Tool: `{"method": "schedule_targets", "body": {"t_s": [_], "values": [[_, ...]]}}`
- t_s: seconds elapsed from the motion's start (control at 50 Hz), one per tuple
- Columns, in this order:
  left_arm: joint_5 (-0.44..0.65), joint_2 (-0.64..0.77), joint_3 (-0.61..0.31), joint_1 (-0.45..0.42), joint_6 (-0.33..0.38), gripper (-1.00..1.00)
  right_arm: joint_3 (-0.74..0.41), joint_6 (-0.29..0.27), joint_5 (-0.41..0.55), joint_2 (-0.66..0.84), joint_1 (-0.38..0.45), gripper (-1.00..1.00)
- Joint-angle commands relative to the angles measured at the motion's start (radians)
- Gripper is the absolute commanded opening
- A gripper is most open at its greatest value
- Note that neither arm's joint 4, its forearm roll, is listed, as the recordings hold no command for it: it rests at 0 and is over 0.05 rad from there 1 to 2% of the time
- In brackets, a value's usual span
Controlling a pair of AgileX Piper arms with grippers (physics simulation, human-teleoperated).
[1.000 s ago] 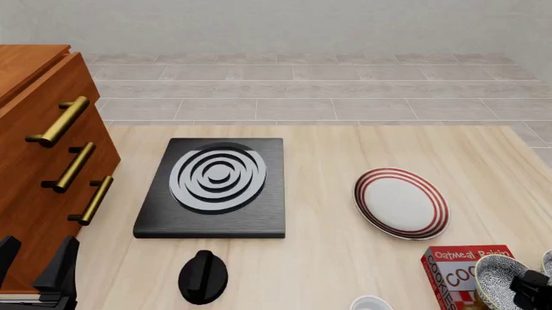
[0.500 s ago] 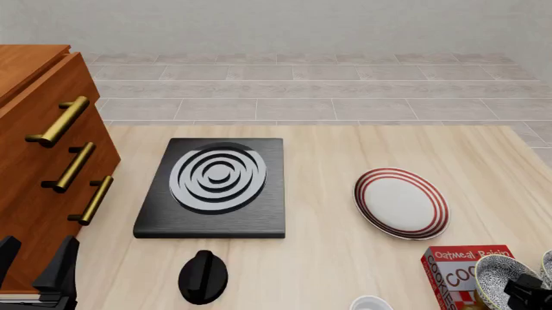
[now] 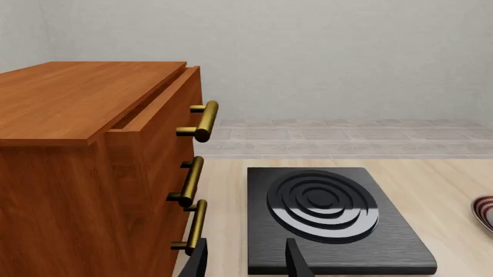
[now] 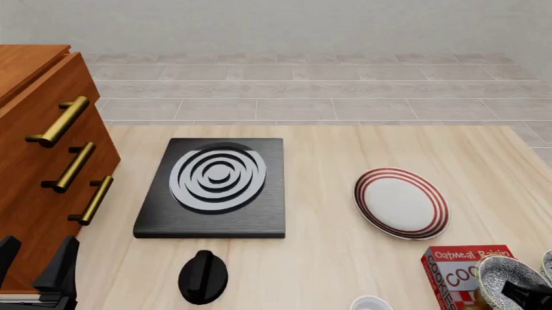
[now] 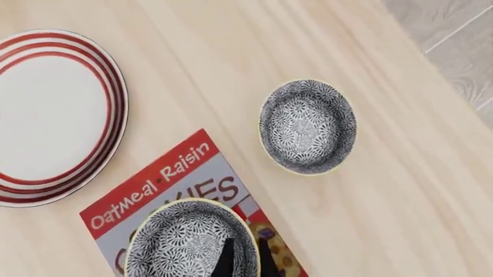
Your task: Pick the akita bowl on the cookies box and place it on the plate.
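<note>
Looking down the right wrist view, we see the akita bowl sitting on the cookies box, which lies flat on the counter. The right gripper has its fingers astride the bowl's rim, one dark finger inside the bowl and one just outside it; they sit close together on the rim, but we cannot tell whether they truly pinch it. In the front view the bowl tilts at the box's near right corner, with the right gripper low at the frame's edge. A second patterned bowl rests on the counter beside the box. The plate lies on the counter just beyond the box, apart from it. Our left gripper hangs with its fingers parted and nothing between them, near the wooden drawers and the black slab.
</note>
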Motion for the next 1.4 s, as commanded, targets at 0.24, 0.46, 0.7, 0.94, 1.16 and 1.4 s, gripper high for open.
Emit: {"method": "schedule_targets", "body": {"t_s": [0.24, 0.46, 0.7, 0.94, 1.16, 1.4], "values": [[0.000, 0.000, 0.000, 0.000, 0.000, 1.00, -0.045, 0.004, 0.064, -0.051, -0.015, -1.00], [0.000, 0.000, 0.000, 0.000, 0.000, 1.00, -0.075, 0.059, 0.168, -0.153, 0.046, -1.00], [0.000, 0.000, 0.000, 0.000, 0.000, 1.00, -0.147, 0.159, 0.251, -0.218, 0.154, -1.00], [0.000, 0.000, 0.000, 0.000, 0.000, 1.00, -0.189, 0.222, 0.215, -0.177, 0.234, -1.00], [0.000, 0.000, 0.000, 0.000, 0.000, 1.00, -0.242, 0.276, 0.112, -0.053, 0.291, -1.00], [0.000, 0.000, 0.000, 0.000, 0.000, 1.00, -0.289, 0.369, 0.030, 0.035, 0.368, -1.00]]}}
